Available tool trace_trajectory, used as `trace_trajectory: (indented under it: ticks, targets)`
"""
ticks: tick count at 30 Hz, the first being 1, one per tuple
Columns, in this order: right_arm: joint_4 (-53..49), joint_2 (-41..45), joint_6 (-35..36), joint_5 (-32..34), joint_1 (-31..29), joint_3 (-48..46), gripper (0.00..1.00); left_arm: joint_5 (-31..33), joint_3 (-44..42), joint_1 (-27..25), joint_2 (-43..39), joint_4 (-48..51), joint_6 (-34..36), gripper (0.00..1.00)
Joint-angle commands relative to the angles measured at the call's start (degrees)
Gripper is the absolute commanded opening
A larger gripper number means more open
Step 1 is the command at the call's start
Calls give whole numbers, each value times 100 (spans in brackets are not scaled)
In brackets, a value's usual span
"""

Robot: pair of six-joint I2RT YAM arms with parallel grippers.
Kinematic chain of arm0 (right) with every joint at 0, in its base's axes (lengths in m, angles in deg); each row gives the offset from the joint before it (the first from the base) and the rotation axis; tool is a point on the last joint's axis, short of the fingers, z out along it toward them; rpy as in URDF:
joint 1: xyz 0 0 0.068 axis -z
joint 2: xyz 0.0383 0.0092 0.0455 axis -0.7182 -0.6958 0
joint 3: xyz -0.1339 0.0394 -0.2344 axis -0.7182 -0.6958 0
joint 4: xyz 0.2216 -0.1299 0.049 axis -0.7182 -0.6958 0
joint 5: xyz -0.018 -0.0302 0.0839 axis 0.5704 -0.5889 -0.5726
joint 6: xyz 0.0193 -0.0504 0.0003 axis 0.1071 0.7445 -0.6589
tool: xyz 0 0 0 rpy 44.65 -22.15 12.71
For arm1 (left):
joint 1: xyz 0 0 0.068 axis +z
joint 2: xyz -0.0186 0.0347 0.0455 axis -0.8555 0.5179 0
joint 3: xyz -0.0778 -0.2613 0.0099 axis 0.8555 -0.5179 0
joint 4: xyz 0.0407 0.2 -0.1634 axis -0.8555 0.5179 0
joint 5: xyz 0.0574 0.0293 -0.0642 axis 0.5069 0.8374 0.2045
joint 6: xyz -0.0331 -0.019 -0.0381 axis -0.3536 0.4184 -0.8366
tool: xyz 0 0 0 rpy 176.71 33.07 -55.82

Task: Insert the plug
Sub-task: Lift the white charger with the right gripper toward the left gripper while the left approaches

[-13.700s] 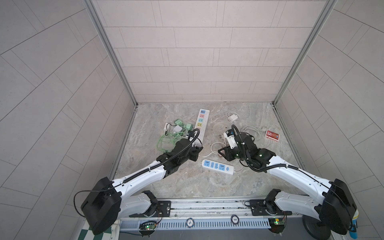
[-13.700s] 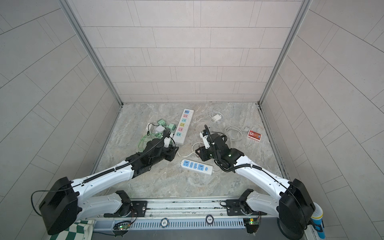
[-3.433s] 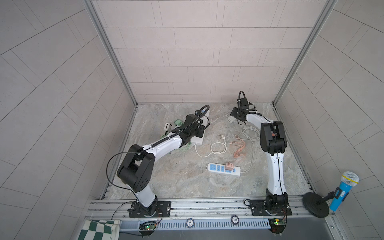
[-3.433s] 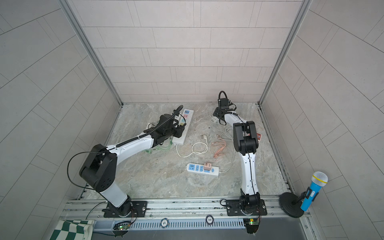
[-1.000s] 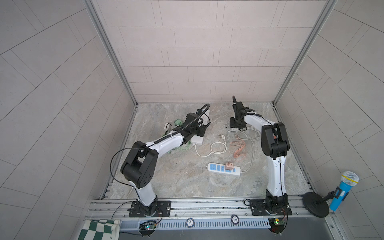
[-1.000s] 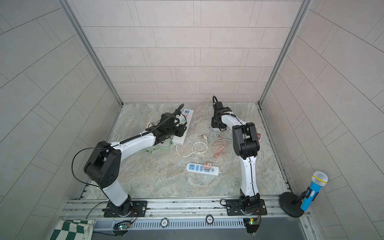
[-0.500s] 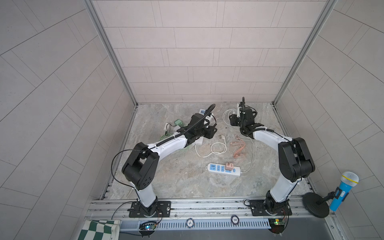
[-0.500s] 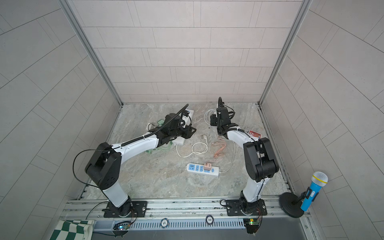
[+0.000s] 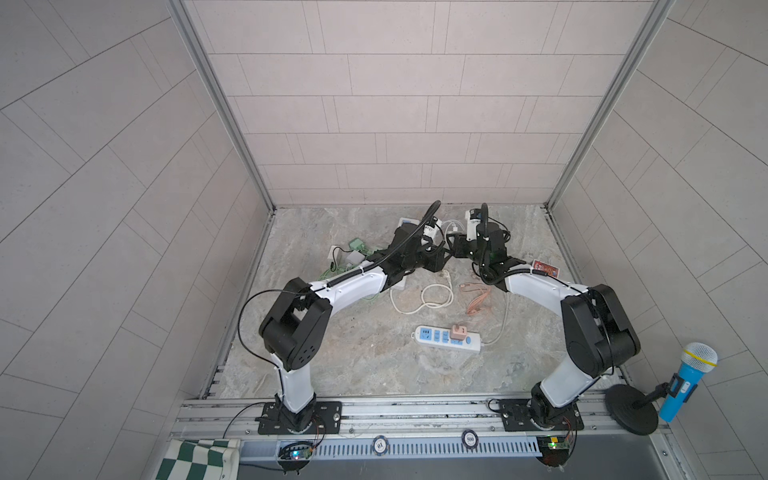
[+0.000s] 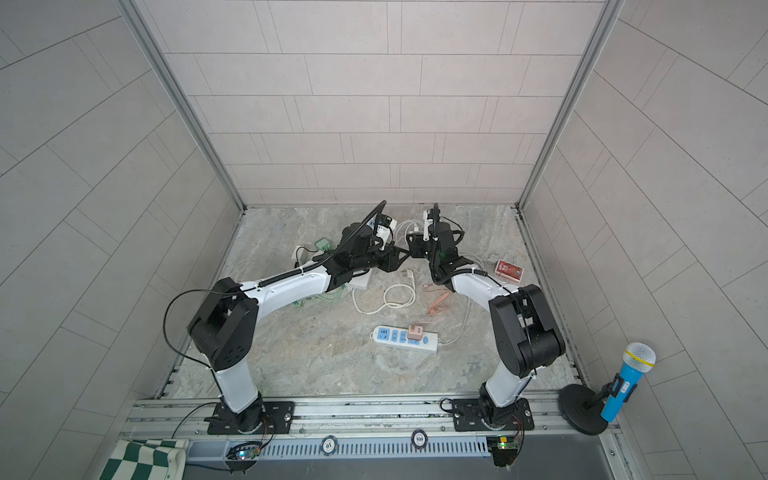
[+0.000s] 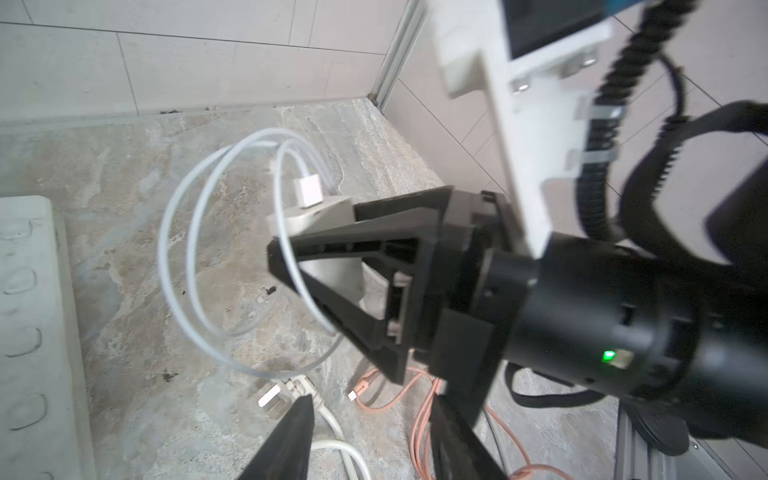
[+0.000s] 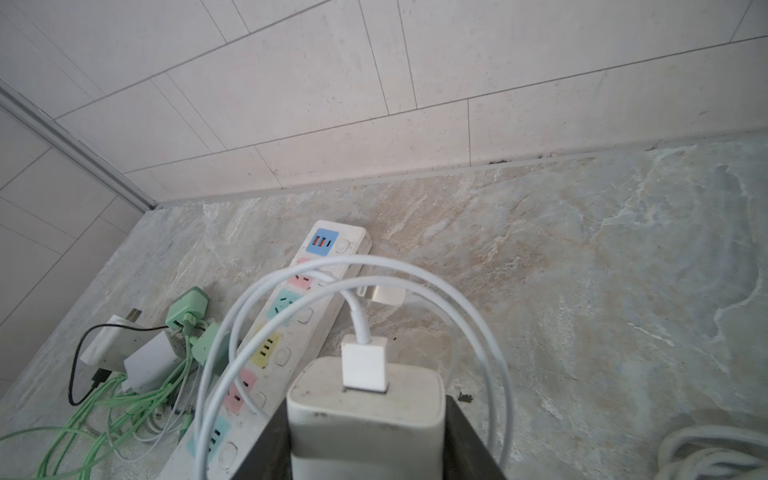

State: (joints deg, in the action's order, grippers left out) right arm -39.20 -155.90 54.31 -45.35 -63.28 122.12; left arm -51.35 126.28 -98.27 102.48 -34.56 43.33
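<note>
Two sets of fingers meet near 12 o'clock on the bench (image 9: 332, 365). My right fingers (image 12: 467, 453) are clamped on the white charger (image 12: 365, 419), with a white cable (image 12: 358, 320) plugged into its face and looping out from it. My left fingers (image 11: 291, 444) stand narrowly apart with nothing between them, just at 9 o'clock of the charger. The long power strip (image 12: 332, 245) lies flat toward 11 o'clock, partly under my left arm. A shorter blue-socket strip (image 9: 448, 337) sits at 6 o'clock.

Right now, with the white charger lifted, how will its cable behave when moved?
Probably floppy: the white cable hangs in loose loops from the white charger. Thin, so likely light. It may snag: one loop crosses the right gripper.
</note>
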Motion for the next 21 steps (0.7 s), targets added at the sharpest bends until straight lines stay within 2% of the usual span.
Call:
trace_trajectory:
  ticks: [1, 11, 14, 21]
  targets:
    - [308, 375, -105, -166, -65, -68, 29, 215, 182, -32, 58, -147, -36, 51]
    - [220, 628, -5, -210, -166, -363, 27, 316, 410, -27, 224, -251, -241, 51]
    - [310, 700, -76, -259, -218, -482, 27, 569, 492, -29, 293, -101, -263, 51]
    - [397, 1058, -225, -311, -267, -677, 27, 720, 515, -32, 486, -18, -200, 50]
